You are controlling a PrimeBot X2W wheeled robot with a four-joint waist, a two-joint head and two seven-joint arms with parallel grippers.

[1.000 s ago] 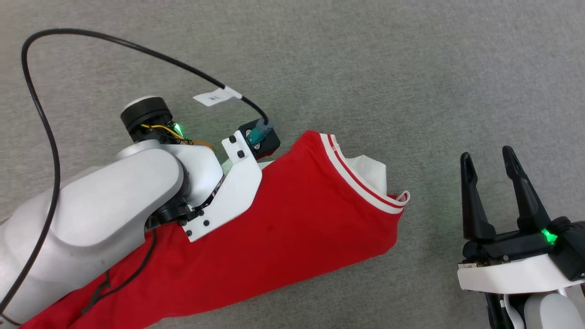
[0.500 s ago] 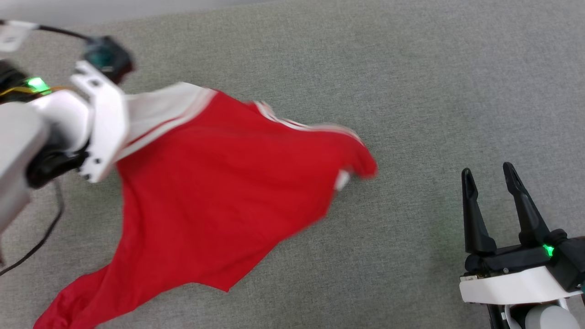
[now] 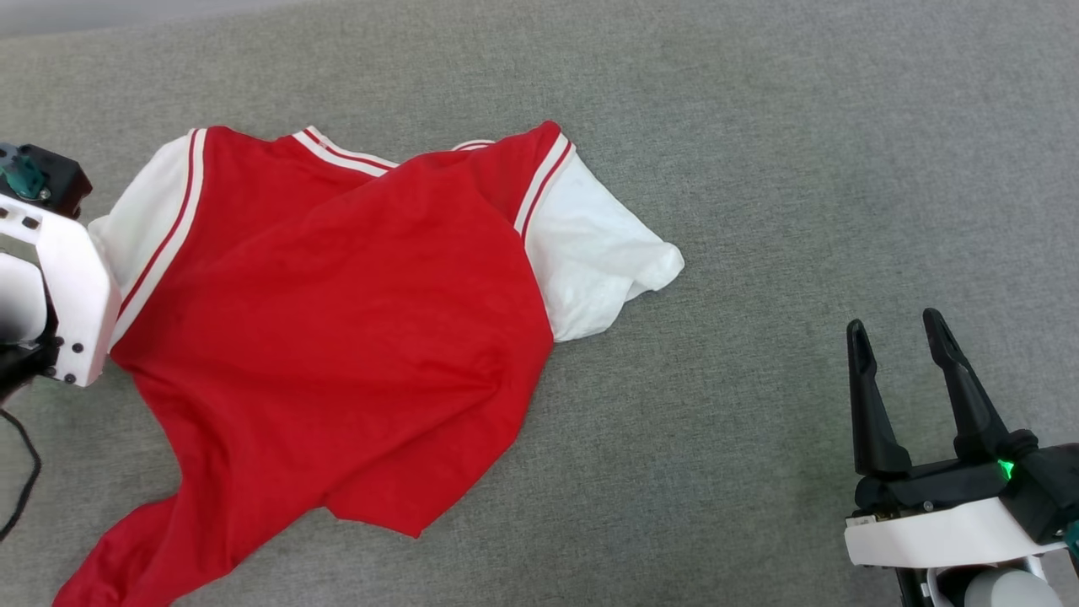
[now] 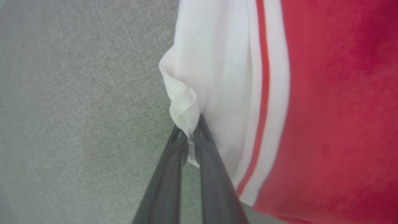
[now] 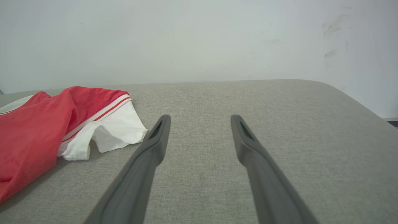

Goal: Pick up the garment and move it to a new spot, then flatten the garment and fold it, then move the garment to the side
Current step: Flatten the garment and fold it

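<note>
Left gripper (image 4: 189, 134): clamped tight on the garment. In the left wrist view its two dark fingers rise from the bottom middle and meet on a bunched fold of white sleeve hem, and a small tab of white cloth pokes down between them.
Gripped sleeve (image 4: 214, 62): white, running up the middle of the left wrist view. A white-red-white stripe runs along its right side, and red body cloth takes up the right of that frame.
Left wrist bracket (image 3: 72, 287): a white plate with black screws at the left edge of the head view, right against the garment's sleeve edge. The fingers are hidden there.
Right gripper (image 3: 895, 330): spread wide, holding nothing and touching nothing. It sits at the lower right of the head view, pointing up the frame, well apart from the garment. In the right wrist view its fingers (image 5: 149, 155) stand apart above bare grey cloth.
Garment (image 3: 337, 295): lies rumpled across the left half of the head view, with the collar trim toward the top and the red hem trailing into the lower left corner.
Free sleeve (image 3: 590, 253): white, near the centre of the head view; it appears at the left middle of the right wrist view.
Writing: the face turned up reads as plain red, with striped trim at the collar and shoulder seams.
Surface (image 3: 801, 169): grey woven fabric under everything.
Wall (image 5: 199, 37): pale, with scuff marks at the upper right.
Cable (image 3: 21, 472): black, at the lower left edge.
</note>
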